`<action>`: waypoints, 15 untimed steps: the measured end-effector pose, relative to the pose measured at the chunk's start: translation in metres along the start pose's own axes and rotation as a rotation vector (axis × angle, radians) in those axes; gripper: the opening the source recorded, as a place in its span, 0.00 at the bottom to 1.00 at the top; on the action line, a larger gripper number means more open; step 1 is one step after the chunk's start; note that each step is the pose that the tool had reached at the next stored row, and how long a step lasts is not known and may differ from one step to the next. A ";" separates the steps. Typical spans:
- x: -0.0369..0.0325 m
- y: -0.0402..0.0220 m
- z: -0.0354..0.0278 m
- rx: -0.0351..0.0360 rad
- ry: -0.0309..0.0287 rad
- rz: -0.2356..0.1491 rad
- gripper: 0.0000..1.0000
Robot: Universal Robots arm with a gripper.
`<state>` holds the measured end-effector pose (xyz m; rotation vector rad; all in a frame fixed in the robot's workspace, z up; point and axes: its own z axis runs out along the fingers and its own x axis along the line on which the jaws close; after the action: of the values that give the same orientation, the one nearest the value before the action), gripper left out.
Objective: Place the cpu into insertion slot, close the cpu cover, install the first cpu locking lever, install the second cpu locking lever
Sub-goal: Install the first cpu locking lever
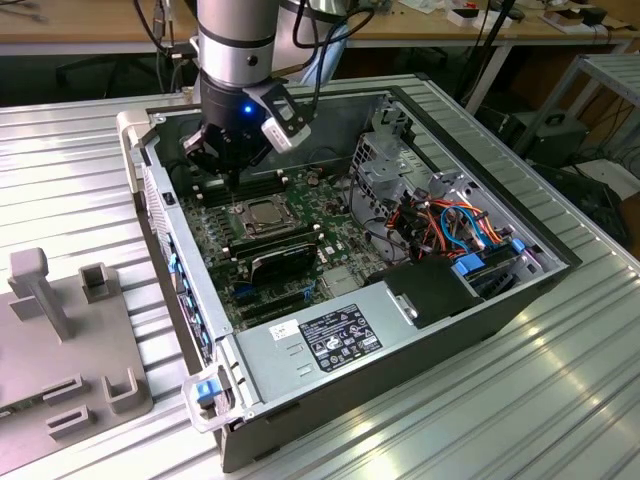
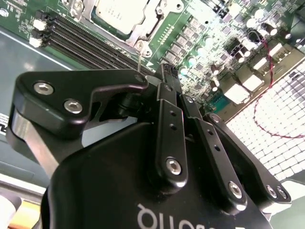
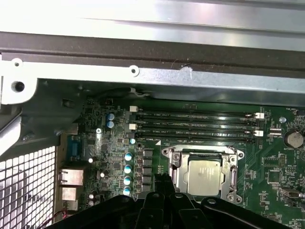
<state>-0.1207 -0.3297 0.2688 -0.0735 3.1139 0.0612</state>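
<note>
Inside the open PC case (image 1: 450,345), cpu (image 3: 204,177) sits in insertion slot (image 3: 202,157) w/ cpu cover (image 3: 233,174) down over it; gripper (image 3: 162,180) is just beside the slot's edge, jaws together, nothing btw them.

A ribbed, silvery metal worktop (image 1: 520,400) is spreading across the exterior view and catching pale streaks of overhead light from six o'clock round to three. A long wooden desk (image 1: 90,25) is running along the back from ten towards two o'clock. Dark cables (image 1: 160,35) are hanging over its front edge near eleven, and everything beneath it is sitting in deep shadow. At two o'clock a grey metal rack (image 1: 612,75) is standing just beside a dark box (image 1: 548,135).
</note>
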 end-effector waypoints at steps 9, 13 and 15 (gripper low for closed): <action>-0.0222 0.0129 0.0061 0.0001 0.0004 0.000 0.11; -0.0223 0.0130 0.0063 0.0000 0.0002 0.000 0.11; -0.0223 0.0130 0.0063 0.0000 0.0002 0.000 0.11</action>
<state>-0.0989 -0.3155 0.2636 -0.0734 3.1141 0.0612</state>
